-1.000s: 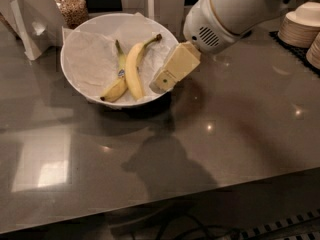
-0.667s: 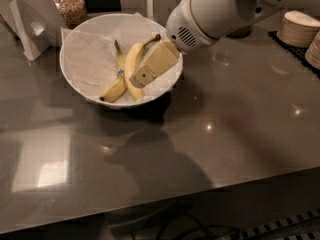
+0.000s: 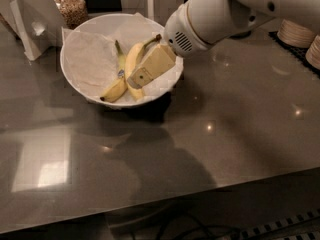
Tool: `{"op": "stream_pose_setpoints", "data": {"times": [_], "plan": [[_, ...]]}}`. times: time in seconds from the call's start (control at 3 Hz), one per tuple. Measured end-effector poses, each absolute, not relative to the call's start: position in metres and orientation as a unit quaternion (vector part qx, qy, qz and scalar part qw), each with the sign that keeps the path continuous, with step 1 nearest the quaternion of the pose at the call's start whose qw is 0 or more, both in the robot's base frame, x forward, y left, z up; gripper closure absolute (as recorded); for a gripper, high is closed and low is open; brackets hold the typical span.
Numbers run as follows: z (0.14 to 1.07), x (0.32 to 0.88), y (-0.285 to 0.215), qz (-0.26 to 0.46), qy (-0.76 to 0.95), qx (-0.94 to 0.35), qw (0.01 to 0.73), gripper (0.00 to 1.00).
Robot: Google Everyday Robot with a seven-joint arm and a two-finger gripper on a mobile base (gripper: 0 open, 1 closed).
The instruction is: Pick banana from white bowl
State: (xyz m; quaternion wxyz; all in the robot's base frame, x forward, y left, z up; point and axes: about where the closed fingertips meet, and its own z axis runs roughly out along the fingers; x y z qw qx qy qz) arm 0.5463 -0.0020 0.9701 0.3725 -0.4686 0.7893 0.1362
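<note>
The white bowl (image 3: 80, 79) stands on the grey counter at the back left, lined with crinkled white paper. Two bananas lie in it. The banana (image 3: 134, 56) is the larger, pale-yellow one, with its brown stem tip pointing up right. A slimmer banana (image 3: 113, 90) with a blue sticker and a greenish stem lies just left of it. My gripper (image 3: 136, 79) reaches down into the bowl from the right. Its tan end lies over the lower half of the larger banana and hides that part.
A glass jar of grain (image 3: 72, 6) and a white stand (image 3: 27, 26) are behind and left of the bowl. Stacks of pale dishes (image 3: 297, 31) sit at the far right. The counter's front edge (image 3: 200, 199) runs along the bottom, with cables below it.
My gripper has moved left from beside the bowl's right rim to inside the bowl, over the larger banana. The bananas and the bowl have not moved.
</note>
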Motion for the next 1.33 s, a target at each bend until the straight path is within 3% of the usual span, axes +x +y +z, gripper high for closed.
{"op": "stream_pose_setpoints", "data": {"times": [1.33], "plan": [[0.911, 0.594, 0.031, 0.206, 0.839, -0.352, 0.359, 0.0]]}}
